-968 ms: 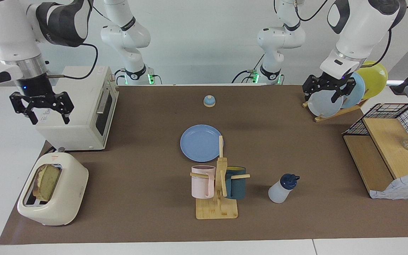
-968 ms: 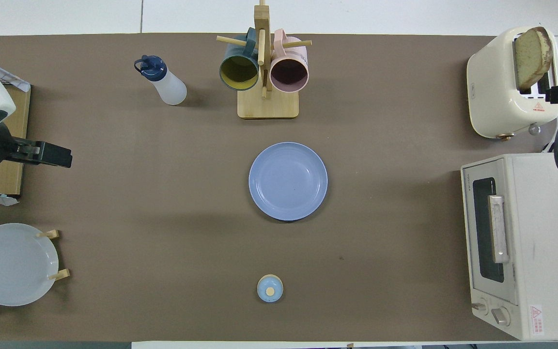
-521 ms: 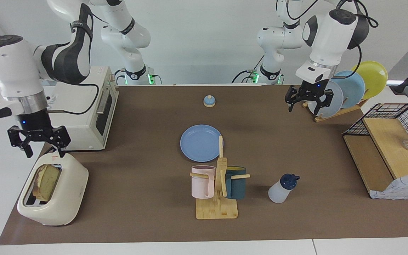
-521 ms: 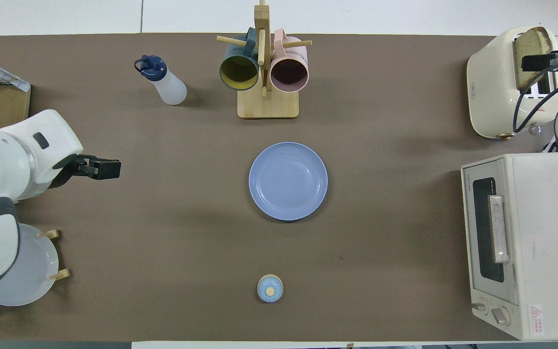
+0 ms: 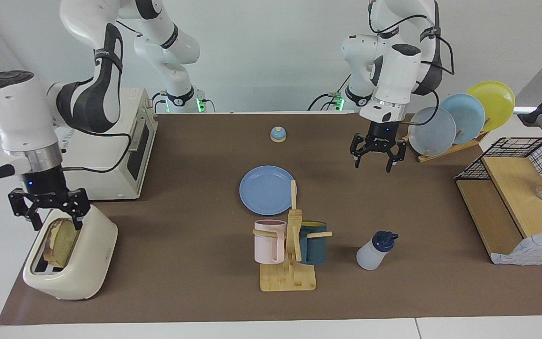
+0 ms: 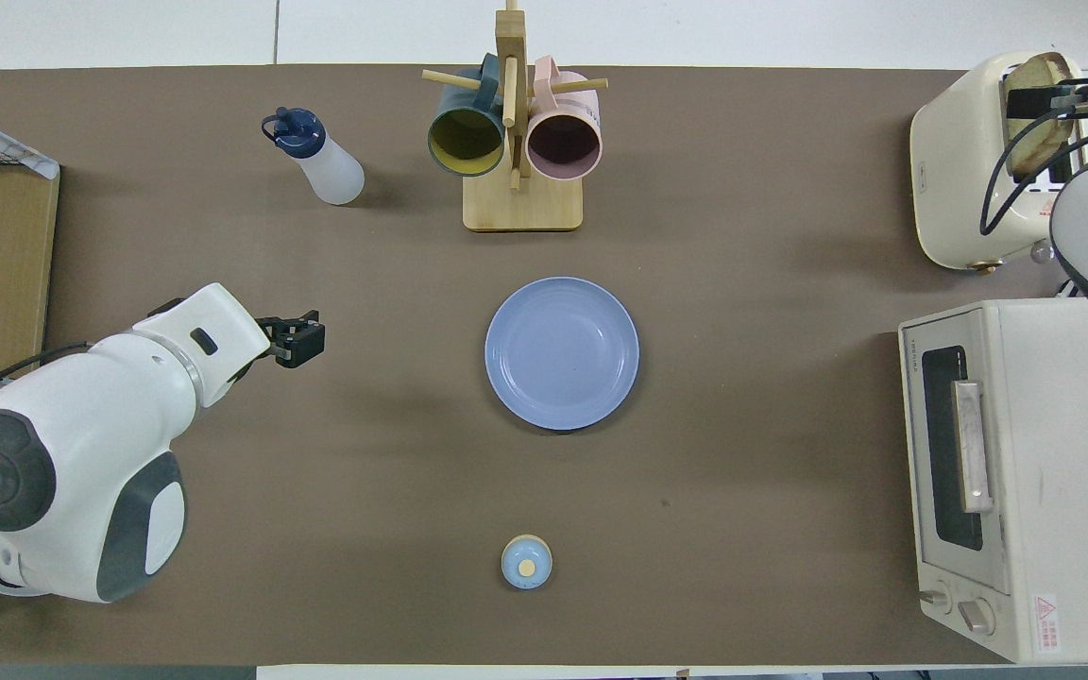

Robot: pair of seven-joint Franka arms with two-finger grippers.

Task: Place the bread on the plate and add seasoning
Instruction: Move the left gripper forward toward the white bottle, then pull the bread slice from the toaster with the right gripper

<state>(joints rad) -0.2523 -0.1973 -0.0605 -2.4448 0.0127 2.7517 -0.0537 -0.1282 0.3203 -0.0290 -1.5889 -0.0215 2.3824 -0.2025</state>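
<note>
Brown mat [image 5: 195, 245] covers the tabletop, white wall at the robots' end. From my remote seat: right gripper [image 5: 48, 222] hangs w/ jaws spread wide, straddling the top of the bread [image 5: 60, 241]; can't tell if the pads touch it. Bread: 1 slice, upright on edge in the slot of the cream toaster [image 5: 75, 263] at the right arm's end, long axis vertical. Left gripper [image 5: 377, 161] is up in the air over bare mat, jaws wide, holding nothing.

Plate [image 5: 267, 189]: 1, flat, mid-table, nothing on it. Seasoning bottle [image 5: 376, 250]: 1, standing w/ navy cap up, leaning slightly, beside the mug tree [image 5: 290, 254] toward the left arm's end. Mug tree carries 2 mugs. Also 1 bell [image 5: 277, 134], 1 toaster oven [image 5: 111, 150], 3 plates in the rack [image 5: 459, 123].
</note>
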